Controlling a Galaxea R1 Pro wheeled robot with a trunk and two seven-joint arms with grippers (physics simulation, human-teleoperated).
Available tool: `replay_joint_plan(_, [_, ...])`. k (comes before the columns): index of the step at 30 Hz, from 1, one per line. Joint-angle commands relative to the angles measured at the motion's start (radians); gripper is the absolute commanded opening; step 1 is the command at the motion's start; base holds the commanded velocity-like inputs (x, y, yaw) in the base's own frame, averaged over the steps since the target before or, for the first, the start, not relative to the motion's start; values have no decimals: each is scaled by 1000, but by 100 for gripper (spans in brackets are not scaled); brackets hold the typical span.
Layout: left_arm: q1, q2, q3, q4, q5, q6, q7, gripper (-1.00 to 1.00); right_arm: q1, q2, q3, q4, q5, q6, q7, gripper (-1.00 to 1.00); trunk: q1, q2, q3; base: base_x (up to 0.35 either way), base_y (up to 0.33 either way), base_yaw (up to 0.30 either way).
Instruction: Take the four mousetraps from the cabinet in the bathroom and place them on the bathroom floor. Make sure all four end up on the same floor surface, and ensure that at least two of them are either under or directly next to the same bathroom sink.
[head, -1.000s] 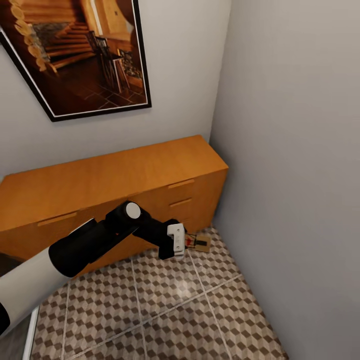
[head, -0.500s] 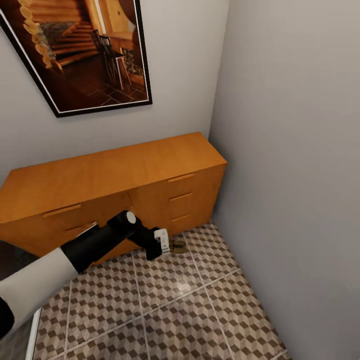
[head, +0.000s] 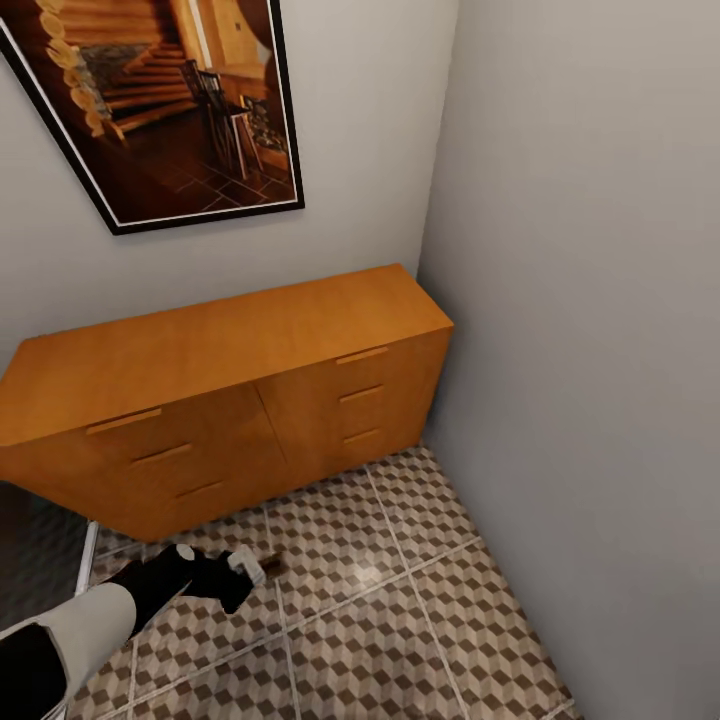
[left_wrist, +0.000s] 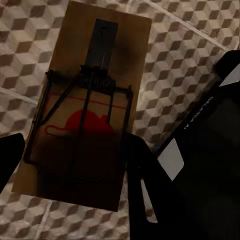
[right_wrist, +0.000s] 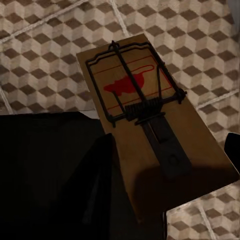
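The mousetrap (left_wrist: 82, 107) in the left wrist view is a brown board with dark wire and a red mouse shape, and it sits between the two dark fingers of the left pincer (left_wrist: 70, 155), which is clenched on it. Below it is the bathroom floor (left_wrist: 185, 45) with its cube pattern. In the head view the left pincer (head: 258, 570) is low over the tiles in front of the cabinet (head: 200, 370), and a small brown end of the trap shows past its tip; whether the board touches the floor I cannot tell.

The right wrist view shows a second mousetrap (right_wrist: 150, 125) over the same kind of tiles. One dark finger (right_wrist: 107, 175) lies against the side of the board and a dark tip shows at the far edge of the picture, so the right pincer (right_wrist: 170, 170) seems to be grasping this trap too, but the contact is partly hidden.

I judge that the robot is drawing its left arm back from the cabinet with the trap still held, to carry it elsewhere. The risks from here are these. If the pincer releases while the board is high or tilted, the light trap may bounce, flip or slide away. Also, no sink is visible near this spot, so a trap left here may not count as next to the sink; at least two traps must go there. The low arm may also knock the cabinet front when it lifts.
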Motion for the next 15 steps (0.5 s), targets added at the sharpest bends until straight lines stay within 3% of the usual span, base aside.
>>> replay_joint_plan(1, [15,0,-2,51,54,-11,30,-100,0,-3,3,-13,-7,-3,6,-100,1,-2,-1,0,0,0])
replay_joint_plan(3, [29,0,-2,102,114,-27,52,-100,-1,-4,3,-29,8,-1,5,-100,1,-2,-1,0,0,0])
replay_joint_plan(5, [50,-1,-1,194,229,-64,77,-100,-2,-6,3,-56,58,2,-9,-100,1,-2,-1,0,0,0])
replay_joint_plan(9, [98,4,0,264,402,-258,103,-100,-4,-16,3,-126,163,47,-92,-100,1,-2,-1,0,0,0])
replay_joint_plan(11, [140,4,0,273,453,-331,178,-100,-4,-20,3,-203,214,126,-145,-100,1,-2,-1,0,0,0])
replay_joint_plan(15, [203,-16,0,276,475,-416,330,-100,-4,-23,3,-298,245,221,-175,-100,1,-2,-1,0,0,0])
